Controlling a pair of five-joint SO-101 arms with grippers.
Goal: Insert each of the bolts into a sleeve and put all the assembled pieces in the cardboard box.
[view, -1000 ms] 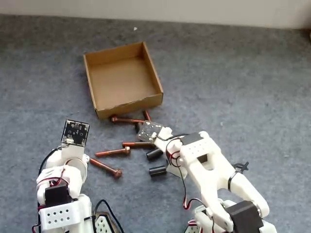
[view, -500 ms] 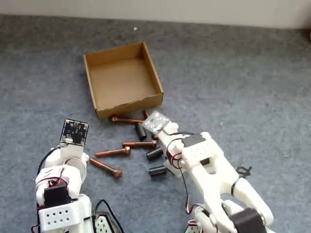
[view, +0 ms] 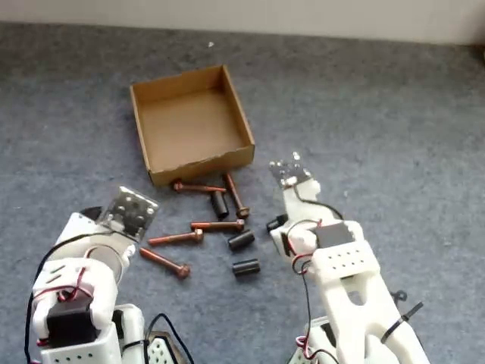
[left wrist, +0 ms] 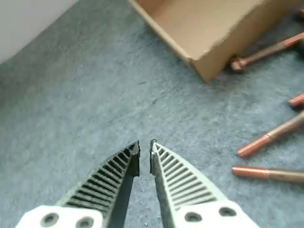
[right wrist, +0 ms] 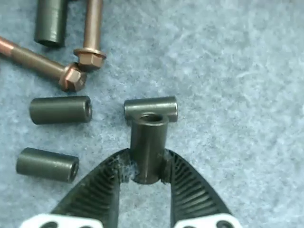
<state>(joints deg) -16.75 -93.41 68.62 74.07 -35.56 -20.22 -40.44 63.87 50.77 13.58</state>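
Seen from above, the cardboard box [view: 198,163], a shallow open tray of brown board, sits on the table's [view: 394,114] nubby grey felt. Five coppery threaded bolts [view: 176,237] and stubby black sleeves [view: 241,240] lie scattered just in front of it.

At the left wrist, the left claw [left wrist: 144,151], with ribbed grey fingers tapering to points, is slightly open and empty (a sliver of felt shows between the tips) near the box's corner.

At the right wrist, the right claw [right wrist: 146,159] grips a smooth dark tubular sleeve [right wrist: 148,135], its bore facing the camera. A second sleeve [right wrist: 151,107] lies crosswise just beyond it, near two hex-flanged bolt heads [right wrist: 90,57].
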